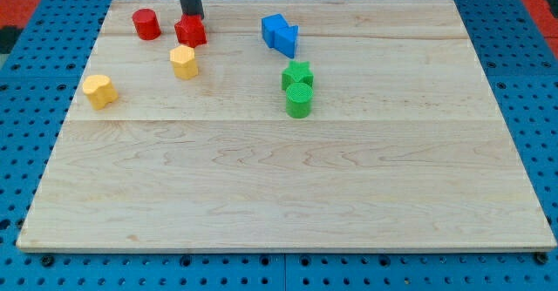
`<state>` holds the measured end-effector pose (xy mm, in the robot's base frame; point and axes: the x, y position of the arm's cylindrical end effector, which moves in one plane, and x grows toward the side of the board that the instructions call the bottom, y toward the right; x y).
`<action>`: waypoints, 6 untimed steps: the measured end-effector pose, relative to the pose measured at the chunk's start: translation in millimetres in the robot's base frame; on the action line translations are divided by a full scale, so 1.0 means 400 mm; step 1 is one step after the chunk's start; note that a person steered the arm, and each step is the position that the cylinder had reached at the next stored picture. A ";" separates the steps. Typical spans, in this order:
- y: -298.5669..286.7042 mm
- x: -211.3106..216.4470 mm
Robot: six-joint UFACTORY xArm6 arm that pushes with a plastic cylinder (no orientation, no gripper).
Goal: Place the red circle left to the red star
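A green cylinder (298,101) sat nearest, touching a green star (297,74). My tip (191,16), with no gripper fitted, touched the red star (191,31); the red circle (146,23) stood left.

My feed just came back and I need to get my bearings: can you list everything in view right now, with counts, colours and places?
Red cylinder block: one, red, top left of the board, left of the red star, apart from it.
Red star block: one, red, top left, right of the cylinder.
Yellow blocks: two, yellow; one just below the red star, one near the view's left edge.
Blue blocks: two, blue, touching, top centre.
Green blocks: two, green, touching, centre right; star-like one above a cylinder.
Wooden board: one, light wood, on blue pegboard.
My tip: one dark rod, at the red star's top edge.
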<state>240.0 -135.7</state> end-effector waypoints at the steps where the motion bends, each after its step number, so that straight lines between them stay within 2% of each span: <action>1: 0.011 -0.069; 2: -0.042 -0.090; 4: -0.158 -0.025; 6: -0.170 -0.029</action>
